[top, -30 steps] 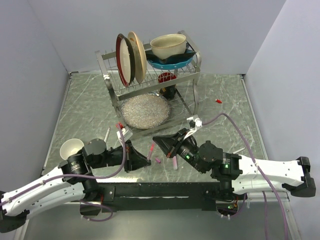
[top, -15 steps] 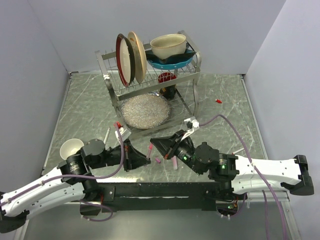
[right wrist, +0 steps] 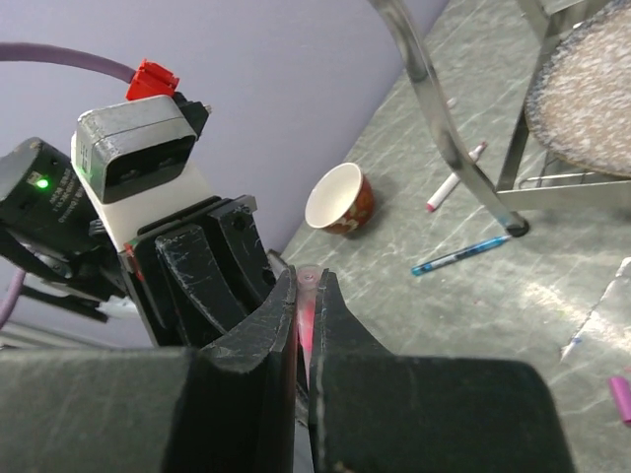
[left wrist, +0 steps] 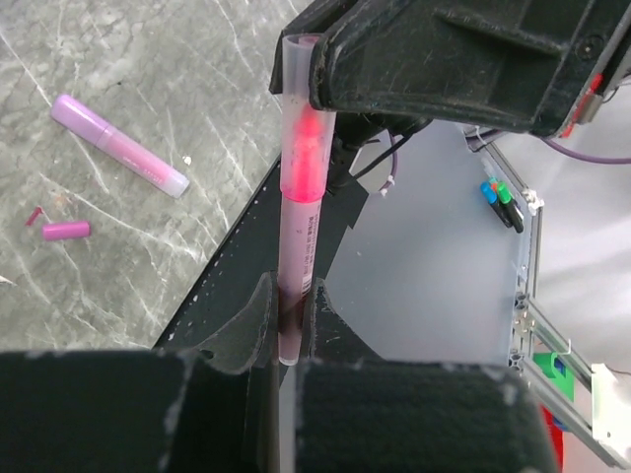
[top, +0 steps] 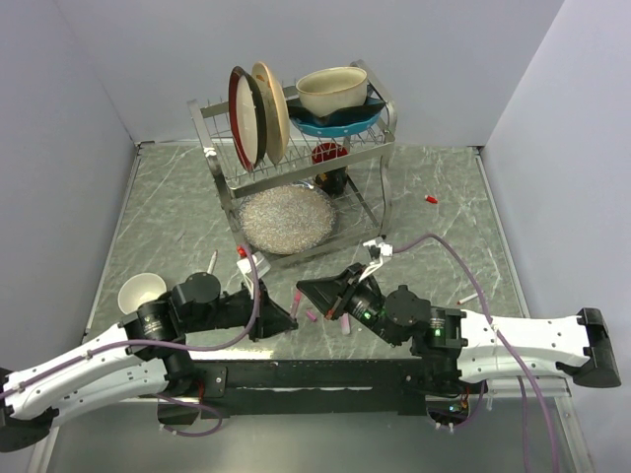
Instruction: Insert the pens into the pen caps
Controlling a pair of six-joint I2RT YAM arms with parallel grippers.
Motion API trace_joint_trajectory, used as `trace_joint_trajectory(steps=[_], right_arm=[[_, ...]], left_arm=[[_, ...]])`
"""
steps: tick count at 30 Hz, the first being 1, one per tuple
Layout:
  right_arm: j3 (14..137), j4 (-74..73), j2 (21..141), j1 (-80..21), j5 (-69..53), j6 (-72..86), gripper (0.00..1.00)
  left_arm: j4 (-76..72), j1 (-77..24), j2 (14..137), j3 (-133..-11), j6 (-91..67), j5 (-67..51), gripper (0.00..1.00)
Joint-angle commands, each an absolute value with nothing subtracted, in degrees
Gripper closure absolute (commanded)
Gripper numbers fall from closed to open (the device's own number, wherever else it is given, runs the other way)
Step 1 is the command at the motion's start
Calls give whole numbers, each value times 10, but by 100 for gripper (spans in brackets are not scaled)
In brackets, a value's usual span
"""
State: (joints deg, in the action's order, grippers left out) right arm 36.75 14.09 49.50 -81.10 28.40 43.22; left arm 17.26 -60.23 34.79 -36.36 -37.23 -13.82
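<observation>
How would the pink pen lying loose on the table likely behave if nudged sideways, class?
The pink pen looks round and smooth, so it would probably roll across the flat table. It seems thin plastic, so likely light and easily flicked away. Its glossy barrel may slip under a glancing push.

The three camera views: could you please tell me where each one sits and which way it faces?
Top external: above and behind the bases, looking down at the table and dish rack; left arm and right arm show.
Left wrist: on that arm, looking past the left gripper up the pink pen to the right gripper.
Right wrist: looks over its own fingers toward the left arm and a cup.
Both wrist views share the pen.
</observation>
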Motion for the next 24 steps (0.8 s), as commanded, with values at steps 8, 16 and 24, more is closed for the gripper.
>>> trace_joint_trajectory(steps=[8, 16, 24], right_arm=[[342, 139, 548, -857, -41, 512, 100], [343, 131, 570, -866, -96, 509, 100], [352, 93, 590, -888, -90, 510, 100]], left_arm=[[10, -552, 370, -464, -330, 41, 99], [12, -479, 362, -475, -334, -23, 99], [15, -421, 366, -470, -351, -77, 99]])
